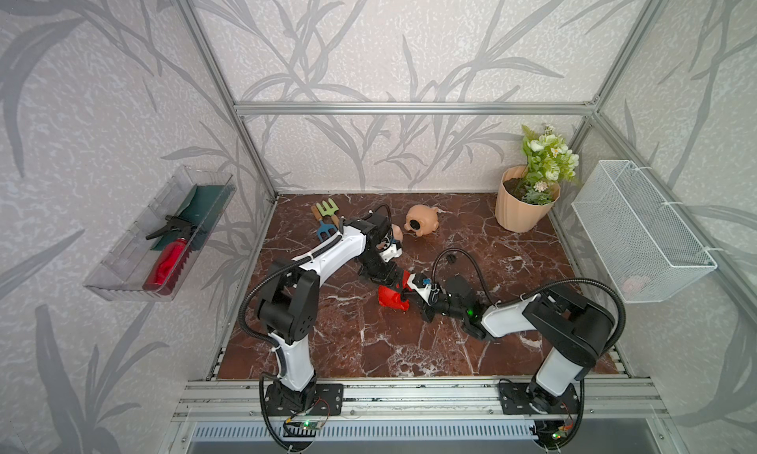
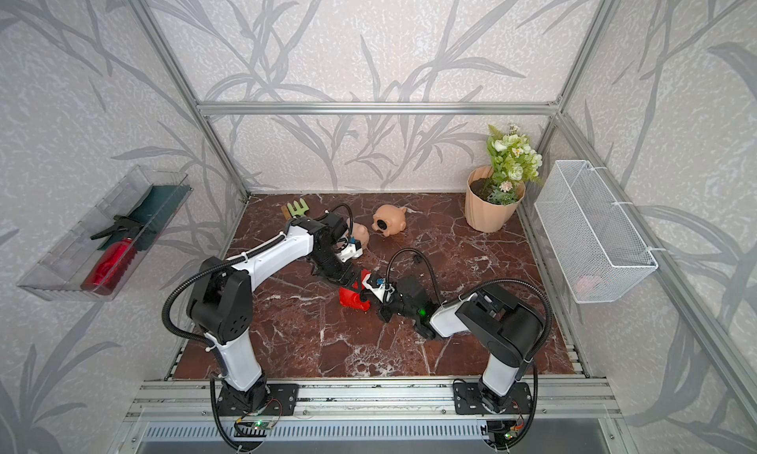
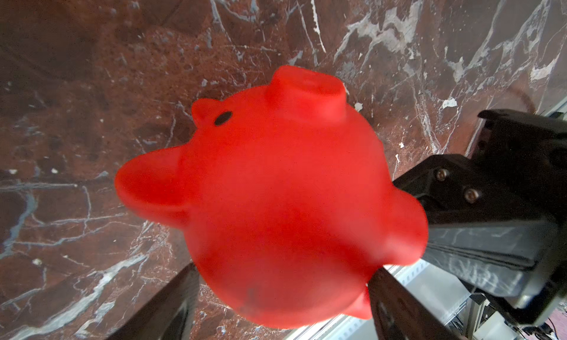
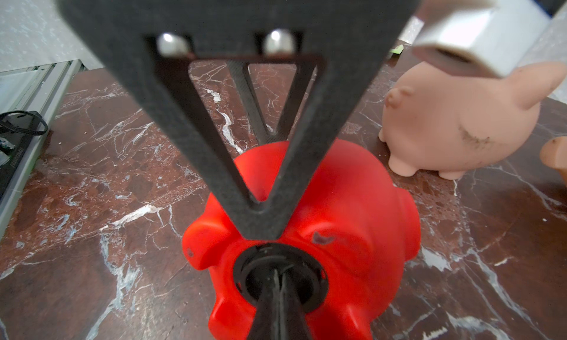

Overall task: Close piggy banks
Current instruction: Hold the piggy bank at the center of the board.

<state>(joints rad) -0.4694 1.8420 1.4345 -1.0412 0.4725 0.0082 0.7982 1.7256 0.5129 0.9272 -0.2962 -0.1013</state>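
The red-brown marble-patterned tabletop (image 1: 368,349) carries the whole job; in its far right corner stands a ribbed peach plastic flower pot (image 1: 517,216) with artificial white flowers, well apart from the work; near the middle of the tabletop is the bright red plastic piggy bank (image 1: 392,299), its belly turned toward the right arm; the left gripper (image 3: 282,292) is clamped narrowly around its round body, a dark finger on either side; toward the back wall one peach-tan plastic piggy bank (image 4: 457,120) stands on its feet with its belly hidden, so I cannot tell whether it is plugged; the other peach-tan piggy bank (image 1: 424,223) lies tipped over, its round belly hole dark and seemingly open; the right gripper (image 4: 270,252) has its jaws fully together, tips pressed into the small black round plug (image 4: 313,284) that sits in the red pig's belly hole; a spare black plug (image 1: 451,258) lies loose on the tabletop near the right arm's cable. By my reading the first closure is in hand and not surely seated; at least the tipped pig is left to do.
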